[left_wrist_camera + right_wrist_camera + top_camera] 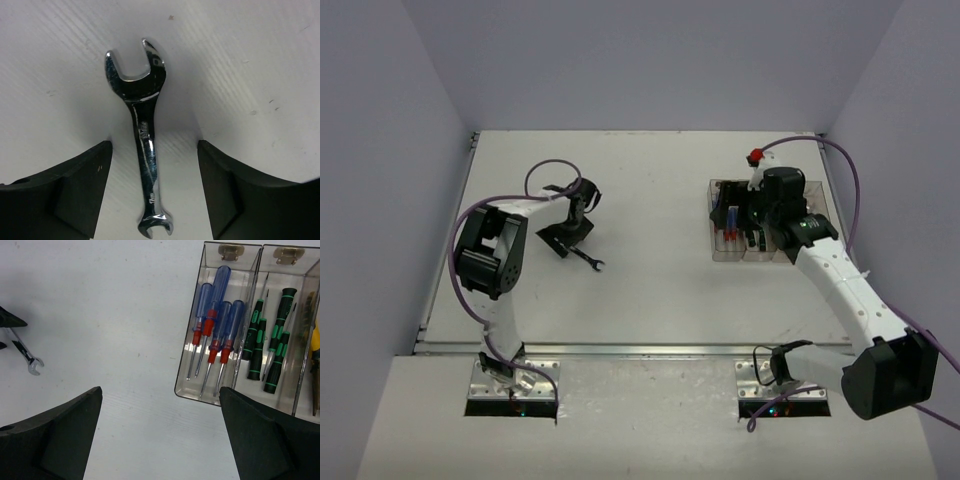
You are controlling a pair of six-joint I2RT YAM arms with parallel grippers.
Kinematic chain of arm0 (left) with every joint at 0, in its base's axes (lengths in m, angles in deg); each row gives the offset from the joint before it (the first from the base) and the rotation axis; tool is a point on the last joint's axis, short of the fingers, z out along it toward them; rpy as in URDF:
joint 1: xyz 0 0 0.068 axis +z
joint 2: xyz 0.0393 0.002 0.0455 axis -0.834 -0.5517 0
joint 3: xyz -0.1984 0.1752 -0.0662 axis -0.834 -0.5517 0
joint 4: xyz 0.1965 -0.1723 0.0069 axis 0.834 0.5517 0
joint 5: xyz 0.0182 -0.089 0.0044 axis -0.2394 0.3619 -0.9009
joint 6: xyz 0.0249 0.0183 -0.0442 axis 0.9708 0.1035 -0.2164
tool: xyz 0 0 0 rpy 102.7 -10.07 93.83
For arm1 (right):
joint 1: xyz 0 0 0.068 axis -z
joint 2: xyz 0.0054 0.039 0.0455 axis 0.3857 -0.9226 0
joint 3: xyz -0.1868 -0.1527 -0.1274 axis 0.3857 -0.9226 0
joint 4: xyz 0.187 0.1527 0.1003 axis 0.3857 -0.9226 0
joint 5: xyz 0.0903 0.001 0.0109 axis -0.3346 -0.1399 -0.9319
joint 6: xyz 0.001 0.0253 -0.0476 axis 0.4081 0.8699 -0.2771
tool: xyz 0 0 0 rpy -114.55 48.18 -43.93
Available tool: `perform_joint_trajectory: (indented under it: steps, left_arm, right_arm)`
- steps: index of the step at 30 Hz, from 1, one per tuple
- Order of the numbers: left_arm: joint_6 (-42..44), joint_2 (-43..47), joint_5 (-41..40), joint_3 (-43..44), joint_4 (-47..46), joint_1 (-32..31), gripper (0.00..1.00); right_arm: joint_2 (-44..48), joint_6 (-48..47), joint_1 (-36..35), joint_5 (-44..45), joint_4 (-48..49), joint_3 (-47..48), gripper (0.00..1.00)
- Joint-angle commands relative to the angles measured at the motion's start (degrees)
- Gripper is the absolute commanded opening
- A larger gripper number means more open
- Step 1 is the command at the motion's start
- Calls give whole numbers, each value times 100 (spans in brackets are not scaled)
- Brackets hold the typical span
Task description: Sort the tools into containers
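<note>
A silver open-end wrench [145, 145] lies flat on the white table, its shaft between my left gripper's [155, 150] fingers. There is a gap on each side and neither pad touches it. From above, the left gripper [568, 242] is low over the wrench [591, 262] on the left half of the table. My right gripper [160, 390] is open and holds nothing. It hangs over the left side of the clear containers [186, 388]. Blue-and-red screwdrivers [215, 330] fill the leftmost bin, black-and-green screwdrivers [267, 340] the one beside it, and yellow pliers [315, 340] show at the frame edge.
The containers [720, 255] sit at the right rear of the table under the right arm. A small red part of that arm shows just behind them. Grey walls close in the table at the back and on both sides.
</note>
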Motion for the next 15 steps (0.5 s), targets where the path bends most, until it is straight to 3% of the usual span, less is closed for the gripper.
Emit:
perform_joint_trajectory:
  steps: [1, 7, 11, 13, 15]
  left_arm:
    - [-67, 120, 410, -625, -3, -17, 66]
    - [-41, 254, 663, -1063, -218, -26, 47]
    - [-9, 247, 717, -1151, -225, -26, 20]
    - [36, 239, 754, -1167, -264, -27, 2]
    - [161, 262, 884, -1257, -459, -26, 0]
  right_arm:
    - [58, -9, 1, -298, 298, -7, 99]
    - [182, 7, 7, -307, 277, -49, 99]
    - [278, -2, 1, -347, 282, -53, 99]
    - [288, -10, 9, -435, 307, -89, 99]
    - [267, -50, 0, -899, 364, -142, 99]
